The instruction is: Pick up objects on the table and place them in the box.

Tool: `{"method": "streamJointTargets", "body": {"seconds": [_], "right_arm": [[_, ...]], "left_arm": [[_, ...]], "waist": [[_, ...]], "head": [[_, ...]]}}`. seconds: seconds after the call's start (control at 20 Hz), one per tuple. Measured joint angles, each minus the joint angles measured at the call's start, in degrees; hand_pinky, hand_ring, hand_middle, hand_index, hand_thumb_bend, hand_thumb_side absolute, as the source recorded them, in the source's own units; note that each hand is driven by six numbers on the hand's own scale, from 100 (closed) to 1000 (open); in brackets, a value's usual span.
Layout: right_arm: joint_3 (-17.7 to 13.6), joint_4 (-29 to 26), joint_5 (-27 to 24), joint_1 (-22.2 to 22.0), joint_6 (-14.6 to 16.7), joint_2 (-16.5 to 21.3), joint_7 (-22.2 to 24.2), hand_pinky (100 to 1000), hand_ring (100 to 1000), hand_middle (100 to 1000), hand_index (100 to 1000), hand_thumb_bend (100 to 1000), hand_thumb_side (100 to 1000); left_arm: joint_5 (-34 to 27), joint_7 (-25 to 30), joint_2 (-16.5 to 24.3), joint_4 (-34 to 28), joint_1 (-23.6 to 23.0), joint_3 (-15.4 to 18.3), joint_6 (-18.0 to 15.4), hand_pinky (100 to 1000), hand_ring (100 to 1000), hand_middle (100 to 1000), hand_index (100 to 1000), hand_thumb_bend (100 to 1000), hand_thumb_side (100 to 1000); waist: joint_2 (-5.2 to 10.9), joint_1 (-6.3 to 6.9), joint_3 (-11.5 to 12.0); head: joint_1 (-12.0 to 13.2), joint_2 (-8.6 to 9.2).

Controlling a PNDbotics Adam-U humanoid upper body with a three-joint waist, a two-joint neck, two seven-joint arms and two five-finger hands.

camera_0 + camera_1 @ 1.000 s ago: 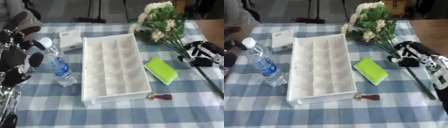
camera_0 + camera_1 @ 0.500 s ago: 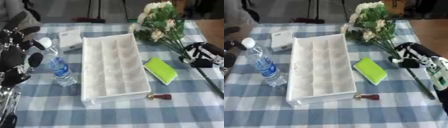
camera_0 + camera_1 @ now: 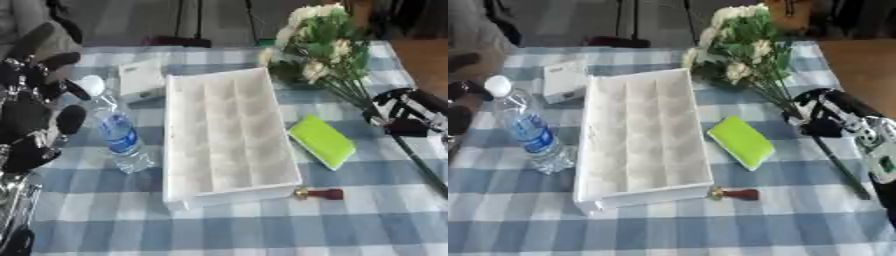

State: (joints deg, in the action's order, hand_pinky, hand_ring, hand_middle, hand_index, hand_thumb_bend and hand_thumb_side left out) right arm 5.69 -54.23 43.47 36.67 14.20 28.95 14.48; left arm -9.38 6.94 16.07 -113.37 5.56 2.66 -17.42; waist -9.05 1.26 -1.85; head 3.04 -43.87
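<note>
I count one small red stamp [image 3: 737,194] nearest, lying sideways just off box's near right corner. One white box [image 3: 226,135], long axis near-to-far. One green sponge [image 3: 744,141] right. One bottle [image 3: 118,134] upright left. My right hand [image 3: 822,117] curled on bouquet [image 3: 745,47] stems; left hand [image 3: 35,117] fingers relaxed. One small white carton [image 3: 141,78] far left.
</note>
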Motion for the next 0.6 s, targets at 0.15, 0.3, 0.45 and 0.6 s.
{"method": "streamJointTargets", "body": {"seconds": [0.15,0.3,0.45,0.6], "right_arm": [[0.0,0.0,-0.19,-0.1,0.12,0.0,0.12,560,615,741,855,304,718],[0.0,-0.02,-0.24,-0.1,0.22,0.01,0.23,560,615,742,855,302,708],[0.07,-0.02,-0.18,-0.1,0.44,0.01,0.5,547,605,738,854,290,688],[0.35,0.07,0.41,-0.08,0.66,0.01,0.82,520,586,731,854,281,653]], "left_arm": [[-0.14,0.0,0.0,0.0,0.0,0.0,0.0,482,805,949,938,667,324],[-0.15,0.02,0.0,0.0,0.01,0.0,-0.02,482,805,949,938,667,323],[-0.15,0.1,0.0,0.0,0.01,0.0,-0.1,481,805,949,938,667,324],[-0.15,0.13,0.0,0.0,0.01,0.0,-0.13,480,805,949,937,665,326]], "waist": [[0.0,0.03,-0.08],[-0.01,0.07,-0.13],[-0.07,0.09,-0.15],[-0.09,0.11,-0.12]], "head": [[0.06,0.0],[0.05,0.0],[0.02,0.0],[0.0,0.0]]}}
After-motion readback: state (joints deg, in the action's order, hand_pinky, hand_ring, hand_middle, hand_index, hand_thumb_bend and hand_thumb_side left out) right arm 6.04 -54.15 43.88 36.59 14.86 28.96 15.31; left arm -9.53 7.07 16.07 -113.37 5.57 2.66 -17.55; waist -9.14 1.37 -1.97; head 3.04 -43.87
